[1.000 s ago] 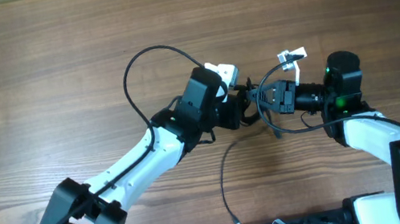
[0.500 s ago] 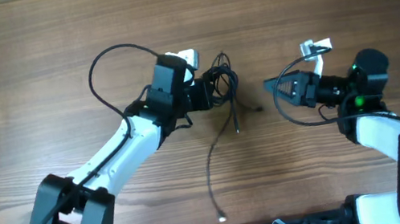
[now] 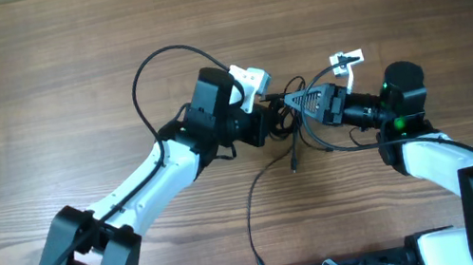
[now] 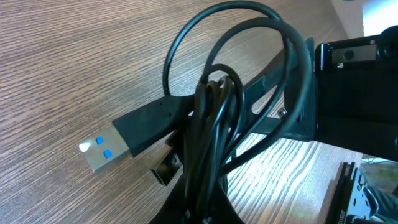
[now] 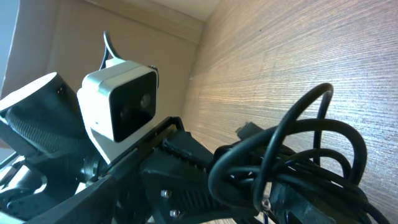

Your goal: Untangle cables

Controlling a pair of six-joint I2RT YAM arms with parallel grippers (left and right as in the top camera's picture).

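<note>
Between the two sets of jaws, which meet almost tip to tip above the wooden surface (image 3: 35, 79), the cables (image 3: 283, 119) sit as one knotted black bundle. The left jaws are clenched on it, probably to anchor the knot, while the right jaws stand spread with loops of the bundle lying between them, apparently placed to take a strand and draw it away. Below the left jaws one cord (image 3: 251, 209) trails loose across the surface, and a USB plug (image 4: 102, 148) juts out just beside the grip; no container is in view.
</note>
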